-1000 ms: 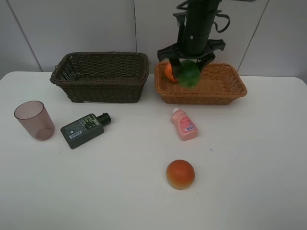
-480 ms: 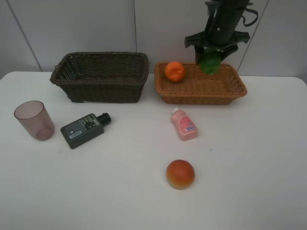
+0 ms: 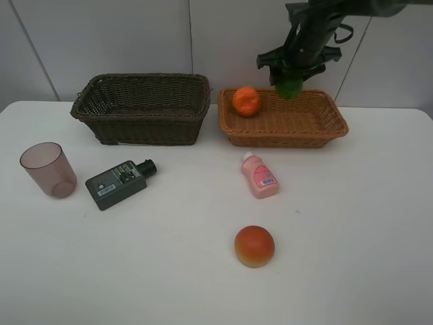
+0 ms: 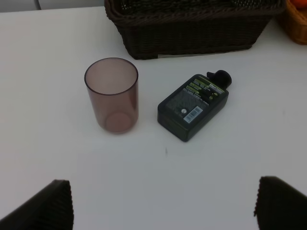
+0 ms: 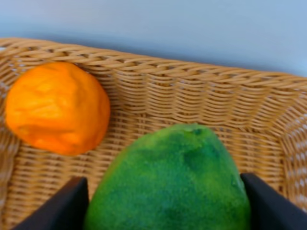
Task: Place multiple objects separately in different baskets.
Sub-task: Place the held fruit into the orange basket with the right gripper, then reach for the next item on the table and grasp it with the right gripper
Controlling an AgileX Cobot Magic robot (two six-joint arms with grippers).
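Right gripper (image 5: 168, 207): jaws clamped on either side of a bumpy green lime-like fruit (image 3: 291, 87) – held in the air over the shallow light orange-tan wicker basket (image 3: 284, 139), near its back wall.
Orange tangerine (image 3: 246, 101): lies inside the tan basket at the end nearest the other basket, apart from the green fruit.
Left gripper (image 4: 164, 194): jaws spread wide with nothing between them, over the white table (image 3: 352, 230).
Deep dark-brown wicker basket (image 3: 142, 108): just beside the tan one; its inside is hard to see.
Translucent mauve cup (image 4: 112, 95): upright on the table in front of the dark basket.
Flat dark-green bottle with a black cap (image 4: 193, 106): lying flat beside the cup – not touching it.
Small pink bottle (image 3: 260, 176): lying on the table in front of the tan basket.
Red-orange round fruit (image 3: 254, 246): on the table, nearer the camera than the pink bottle.
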